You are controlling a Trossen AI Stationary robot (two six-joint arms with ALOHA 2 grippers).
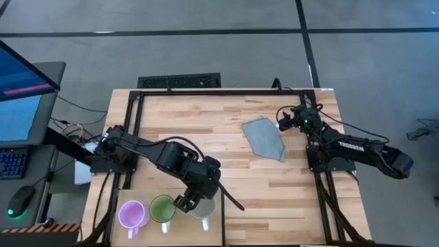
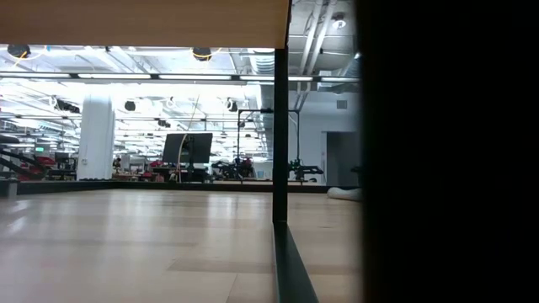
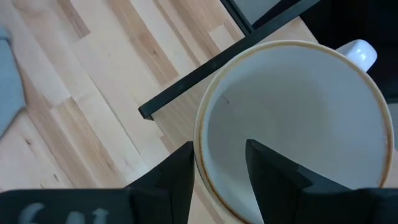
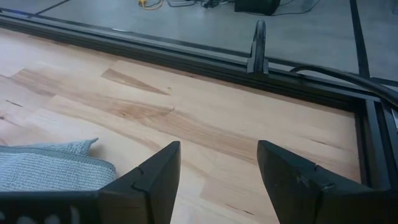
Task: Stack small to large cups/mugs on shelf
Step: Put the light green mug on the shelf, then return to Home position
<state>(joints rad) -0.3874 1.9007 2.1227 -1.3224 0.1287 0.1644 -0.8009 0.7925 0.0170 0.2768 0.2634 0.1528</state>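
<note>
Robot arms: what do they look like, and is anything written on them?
Both are dark, almost black jointed arms with thin black cables running along them. The right arm carries white lettering, too small to read surely. Each end effector has two dark, wedge-shaped fingers. The left arm shows no lettering I can make out.

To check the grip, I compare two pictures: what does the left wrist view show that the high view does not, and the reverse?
Only the left wrist view shows the left gripper with its jaws part open, well above the white mug. Only the high view shows the purple mug, the green mug and the right gripper waiting by the grey cloth. Both show the white mug and the plank tabletop.
</note>
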